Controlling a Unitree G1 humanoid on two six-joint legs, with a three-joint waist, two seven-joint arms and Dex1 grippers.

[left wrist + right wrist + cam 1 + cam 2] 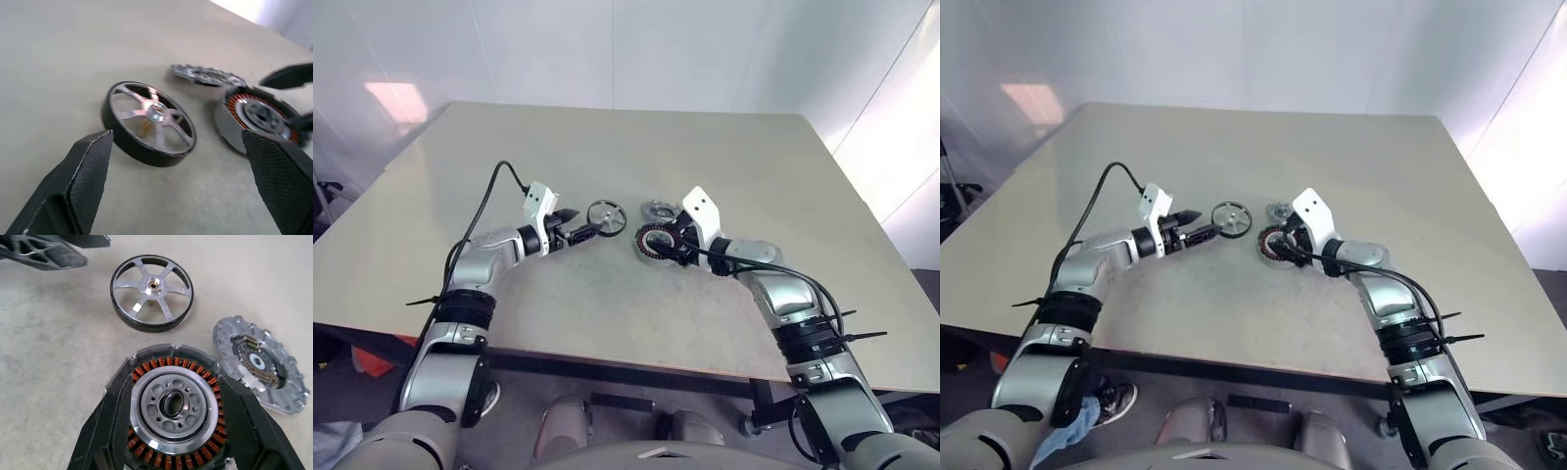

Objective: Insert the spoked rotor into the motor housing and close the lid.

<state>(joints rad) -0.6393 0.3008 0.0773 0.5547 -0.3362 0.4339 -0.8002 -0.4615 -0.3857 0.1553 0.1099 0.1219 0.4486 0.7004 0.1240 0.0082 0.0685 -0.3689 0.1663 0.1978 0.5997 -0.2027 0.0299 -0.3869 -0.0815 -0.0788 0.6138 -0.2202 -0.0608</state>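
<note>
The spoked rotor [607, 216] lies tilted on the table, a dark-rimmed open wheel with a shiny hub. My left gripper [584, 231] stands open just to the left of it, with wide-spread fingers [88, 166] that reach toward the rim without touching it. To the rotor's right, the motor housing [173, 406] shows its copper windings around a grey hub and looks tipped up a little. My right gripper [658, 242] is partly open around it, one finger against each side. The lid [259, 364], a grey disc with cut-outs, lies flat on the table just behind the housing.
The pale table [607, 313] stretches far behind the parts, and its front edge runs close below both forearms. A black cable [494, 181] loops up from the left wrist. White walls stand beyond the table's back edge.
</note>
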